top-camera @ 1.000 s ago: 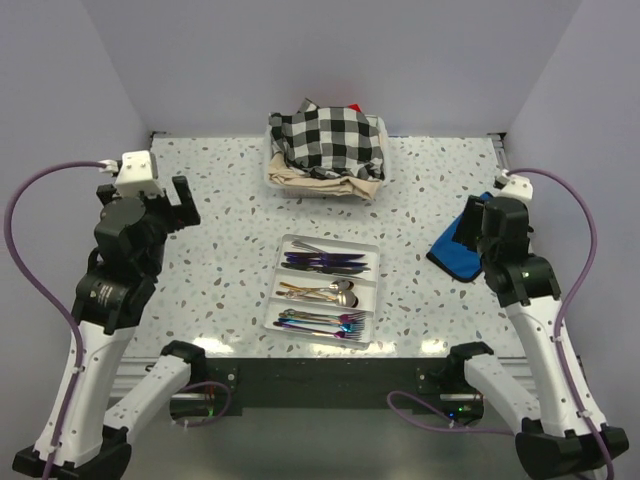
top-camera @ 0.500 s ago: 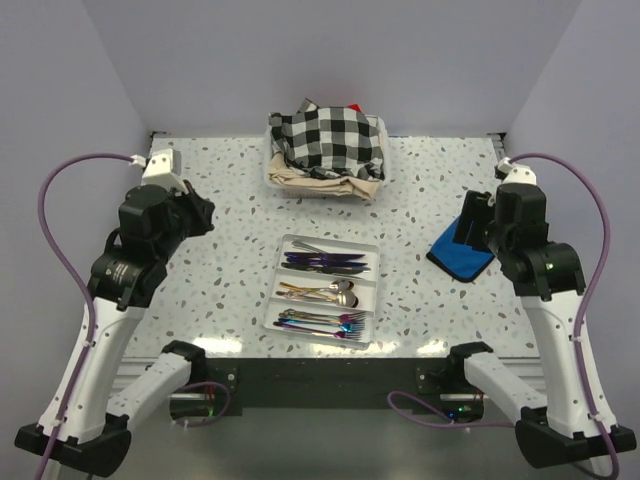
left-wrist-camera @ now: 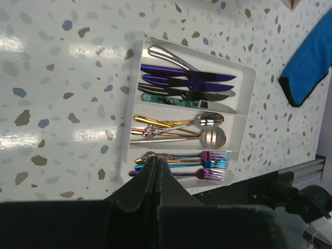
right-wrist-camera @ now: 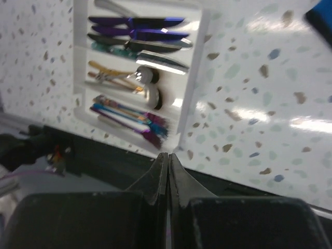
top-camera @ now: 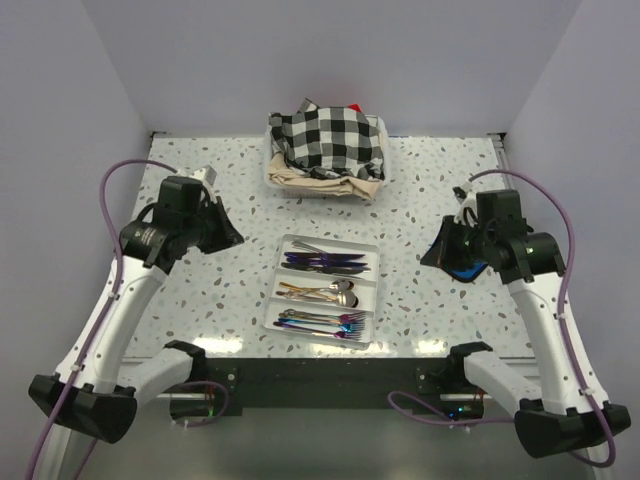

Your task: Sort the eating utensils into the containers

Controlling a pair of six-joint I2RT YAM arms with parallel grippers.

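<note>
The clear tray (top-camera: 283, 268) lies at the table's near middle, and its three containers hold all the eating utensils I can see. Dark purple and silver knives (top-camera: 325, 260) fill the far section, gold and silver spoons (top-camera: 325, 291) the middle one, rainbow forks (top-camera: 325, 322) the near one. My left gripper (top-camera: 228, 240) hovers left of the tray, shut and empty. My right gripper (top-camera: 432, 257) hovers to its right, shut and empty too. The left wrist view shows the tray's rim (left-wrist-camera: 129, 104) beyond the shut gripper (left-wrist-camera: 157, 160). In the right wrist view the forks (right-wrist-camera: 129, 114) lie beyond the shut gripper (right-wrist-camera: 168, 154).
A white basket with a beige cloth and a black-and-white checked cloth (top-camera: 325, 150) stands at the back middle. A blue cloth (top-camera: 468, 268) lies at the right, partly under my right arm. The table's dark front edge (top-camera: 330, 365) runs just below the tray.
Both arms have swung inward from the table's sides toward the tray. Both grippers have gone from open to shut with nothing in them.
</note>
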